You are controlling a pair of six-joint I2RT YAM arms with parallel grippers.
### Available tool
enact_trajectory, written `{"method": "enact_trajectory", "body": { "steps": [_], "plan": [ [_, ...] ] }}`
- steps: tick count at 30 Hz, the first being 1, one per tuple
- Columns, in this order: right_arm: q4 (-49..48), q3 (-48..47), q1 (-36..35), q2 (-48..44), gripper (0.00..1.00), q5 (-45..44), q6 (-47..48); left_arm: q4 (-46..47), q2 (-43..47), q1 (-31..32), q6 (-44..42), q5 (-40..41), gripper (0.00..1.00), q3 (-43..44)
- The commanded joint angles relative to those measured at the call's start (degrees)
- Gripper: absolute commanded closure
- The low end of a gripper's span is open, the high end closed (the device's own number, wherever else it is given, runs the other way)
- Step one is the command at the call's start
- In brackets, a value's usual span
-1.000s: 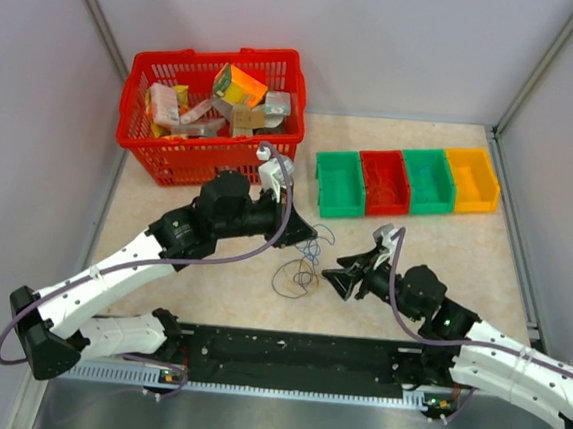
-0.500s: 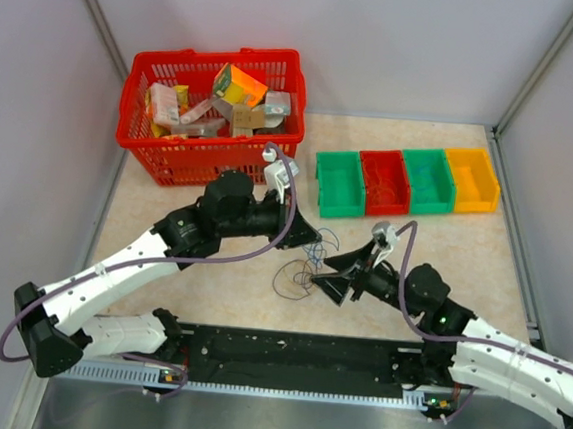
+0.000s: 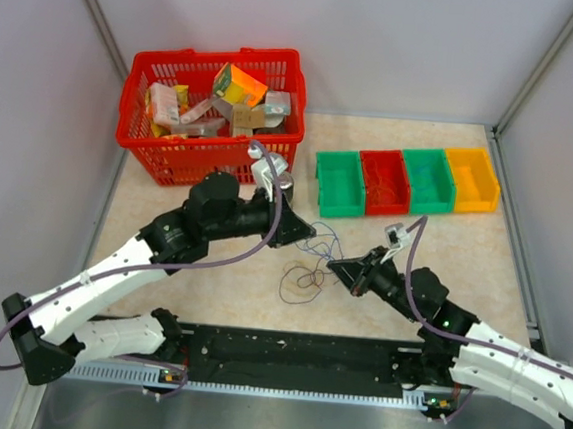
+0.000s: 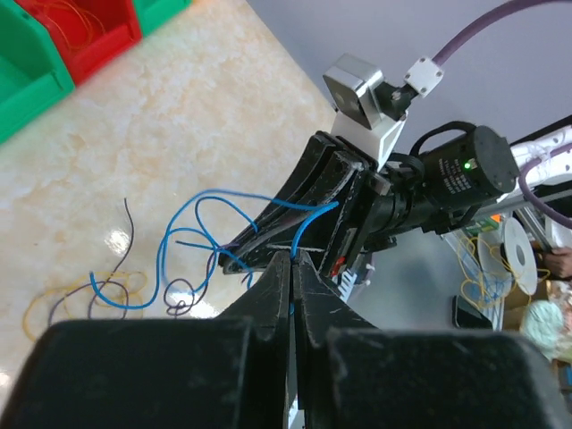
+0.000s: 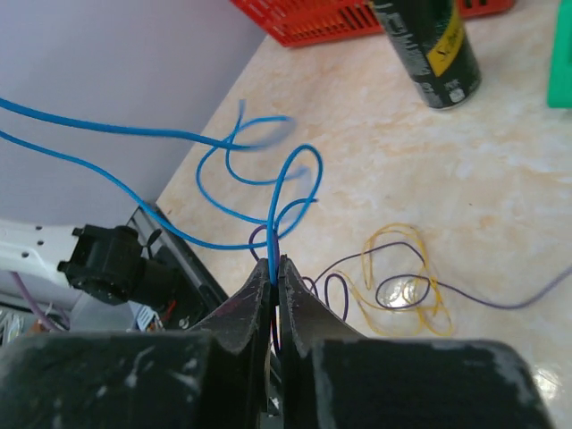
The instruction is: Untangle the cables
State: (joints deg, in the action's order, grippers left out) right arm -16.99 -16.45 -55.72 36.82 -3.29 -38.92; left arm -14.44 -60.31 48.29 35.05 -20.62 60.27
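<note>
Blue cable (image 5: 271,228): clamped in closed fingers of left gripper (image 4: 291,268) and right gripper (image 5: 274,268). Step: extraction from tangle (image 3: 302,276). Next: likely drawing grippers apart.

The table (image 3: 453,259) was a pale beige slab with a marbled look. A red basket (image 3: 171,159) stood at its far left. A row of four bins (image 3: 383,205), green, red, green and yellow, stood at its far right. Near the middle, thin yellow and purple loops of the cables (image 3: 301,279) lay on it.
</note>
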Motion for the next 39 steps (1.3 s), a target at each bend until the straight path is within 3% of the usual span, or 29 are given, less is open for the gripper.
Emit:
{"method": "enact_trajectory", "body": {
  "steps": [1, 8, 13, 19, 22, 24, 25, 26, 28, 33, 39],
  "plan": [
    [8.63, 3.08, -0.35, -5.08, 1.00, -7.96, -2.39, 0.64, 6.69, -0.13, -2.52, 8.12, 1.00, 0.81],
    [15.66, 6.87, -0.35, -9.57, 1.00, -10.24, -5.11, 2.48, 18.38, -0.13, -4.98, 22.53, 1.00, -1.21],
    [32.52, 3.45, 0.44, -7.30, 1.00, -23.85, -15.11, -0.15, 22.52, -0.13, -8.23, 27.29, 1.00, 0.98],
    [35.81, 2.30, 7.38, -2.01, 0.99, -20.44, -18.66, -6.83, 26.47, -0.13, -15.79, 37.74, 1.00, 8.19],
    [34.40, 2.30, 7.47, -3.15, 0.86, -19.65, -15.50, -8.24, 27.27, -0.13, -16.15, 39.52, 1.00, 9.43],
    [33.00, 2.21, 7.47, -4.56, 0.68, -18.60, -12.08, -7.80, 27.36, -0.13, -15.19, 38.30, 1.00, 8.12],
    [32.82, 2.04, 7.39, -5.00, 0.50, -18.25, -10.15, -7.45, 27.18, -0.13, -14.58, 37.68, 1.00, 7.41],
    [32.99, 1.69, 7.47, -5.26, 0.40, -18.33, -8.65, -7.36, 26.83, -0.04, -14.13, 36.89, 1.00, 6.97],
    [33.60, 0.90, 7.39, -5.01, 0.28, -17.90, -5.22, -7.36, 25.95, -0.13, -13.60, 35.66, 1.00, 6.70],
    [25.54, -2.18, 7.38, -2.28, 0.24, -0.79, 7.17, -6.57, 22.88, -0.13, -12.81, 32.41, 1.00, 6.97],
    [20.16, -9.64, 6.77, -1.66, 0.17, 9.78, 14.03, -5.78, 18.22, -0.13, -9.57, 26.35, 1.00, 7.06]
  ]
}}
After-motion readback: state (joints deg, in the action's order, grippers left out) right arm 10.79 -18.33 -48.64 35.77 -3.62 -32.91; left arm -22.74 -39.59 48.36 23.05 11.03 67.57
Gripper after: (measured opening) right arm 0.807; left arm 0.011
